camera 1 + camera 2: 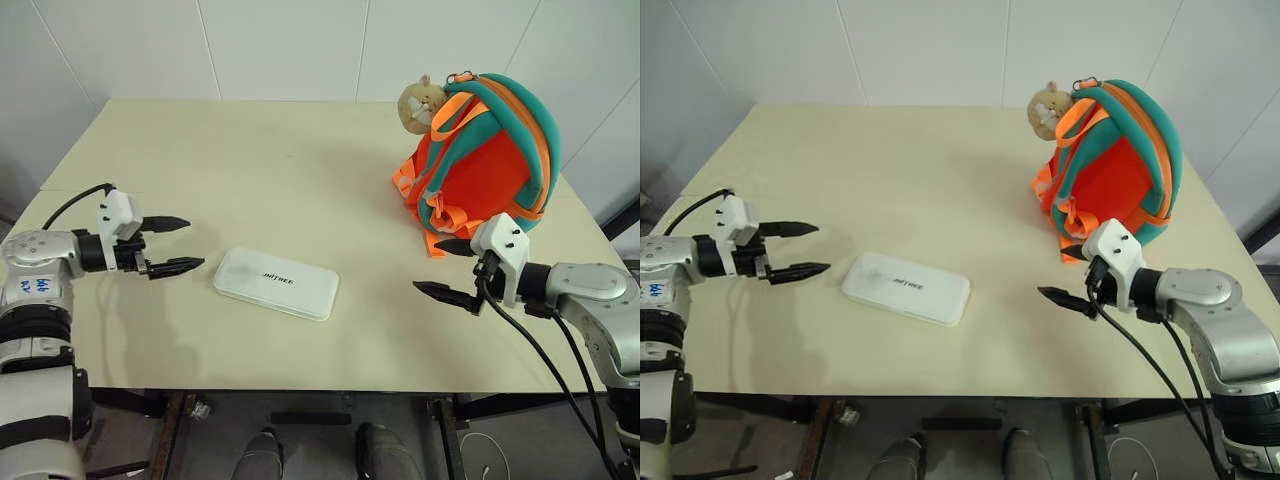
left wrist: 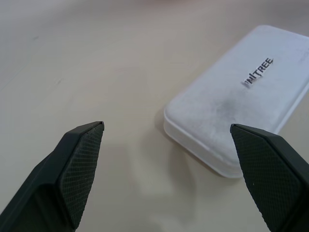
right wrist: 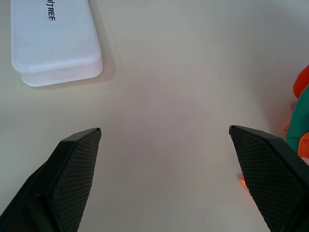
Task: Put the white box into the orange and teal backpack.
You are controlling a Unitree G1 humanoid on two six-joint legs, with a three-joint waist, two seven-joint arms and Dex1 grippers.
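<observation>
The white box (image 1: 276,283) lies flat on the cream table (image 1: 260,170) near the front edge, dark lettering on its lid; its end also shows in the left wrist view (image 2: 231,101) and the right wrist view (image 3: 53,38). The orange and teal backpack (image 1: 480,160) stands upright at the far right with a tan plush animal (image 1: 420,103) at its top. My left gripper (image 1: 178,244) hovers open just left of the box, pointing at it. My right gripper (image 1: 445,270) is open in front of the backpack, well right of the box. Both hold nothing.
White walls (image 1: 290,45) close off the back and sides of the table. Black cables (image 1: 540,370) hang from my right arm over the front edge. A seam (image 1: 60,185) crosses the table at the left.
</observation>
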